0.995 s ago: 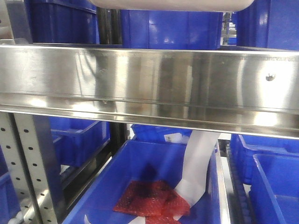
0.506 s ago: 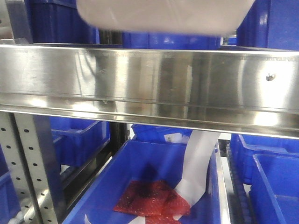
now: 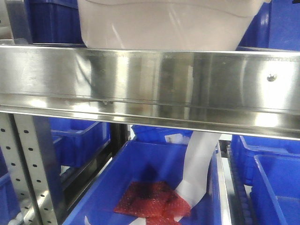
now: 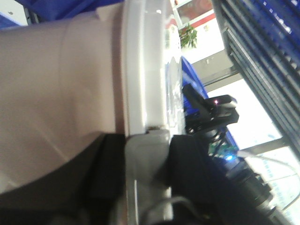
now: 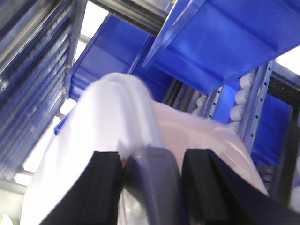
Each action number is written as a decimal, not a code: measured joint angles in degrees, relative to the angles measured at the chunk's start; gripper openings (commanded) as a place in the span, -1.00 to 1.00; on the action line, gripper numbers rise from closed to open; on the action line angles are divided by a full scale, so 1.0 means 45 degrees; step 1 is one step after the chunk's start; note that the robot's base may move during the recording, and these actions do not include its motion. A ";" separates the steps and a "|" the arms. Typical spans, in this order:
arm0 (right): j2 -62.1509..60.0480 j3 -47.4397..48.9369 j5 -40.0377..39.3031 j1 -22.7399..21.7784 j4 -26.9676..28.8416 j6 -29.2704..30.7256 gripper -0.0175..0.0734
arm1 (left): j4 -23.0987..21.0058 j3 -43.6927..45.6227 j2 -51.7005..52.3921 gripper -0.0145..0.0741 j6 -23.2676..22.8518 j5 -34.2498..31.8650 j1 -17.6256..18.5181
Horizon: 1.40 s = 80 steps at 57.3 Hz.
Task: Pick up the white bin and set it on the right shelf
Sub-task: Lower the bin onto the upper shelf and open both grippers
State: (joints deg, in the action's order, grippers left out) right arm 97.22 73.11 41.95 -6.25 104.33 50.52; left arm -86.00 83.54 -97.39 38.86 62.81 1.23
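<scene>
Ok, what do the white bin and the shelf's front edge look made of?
The white bin looks like pale, matte plastic: soft moulded curves, rounded corners. The right shelf looks like brushed stainless steel: streaky mirror-like reflections along its front edge.

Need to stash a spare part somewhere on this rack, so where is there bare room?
Bare floor shows in the middle blue bin, between its left wall and the red packets, and in the blue bin at lower right. The top level is crowded: the white bin fills the span above the right shelf's front edge, with upper blue bins either side.
</scene>
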 measured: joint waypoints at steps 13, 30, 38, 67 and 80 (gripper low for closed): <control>0.0057 0.0050 0.0384 0.0103 -0.0216 0.0467 0.78 | 0.0252 0.0000 -0.0104 0.56 0.0392 0.0265 0.0192; 0.0117 0.0949 -0.0087 0.0188 -0.2019 0.1117 0.78 | 0.0707 0.0466 -0.0104 0.56 0.0660 0.0404 0.0191; 0.0117 0.1549 -0.0539 0.0295 -0.3741 0.1117 0.78 | 0.1979 0.1404 -0.0104 0.56 0.0660 0.0601 0.0292; -0.1659 0.2121 -0.2498 0.0324 -0.8134 0.1228 0.78 | 0.7905 0.4525 0.0332 0.49 -0.0986 0.1164 0.0318; -0.3149 0.2121 -0.2021 0.0324 -0.8345 0.1228 0.41 | 0.8195 0.4545 0.1313 0.03 -0.1153 0.1852 0.0318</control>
State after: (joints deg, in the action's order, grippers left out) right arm 83.05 82.65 32.85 -4.79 66.78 56.04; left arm -49.12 103.99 -91.49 33.67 71.14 2.66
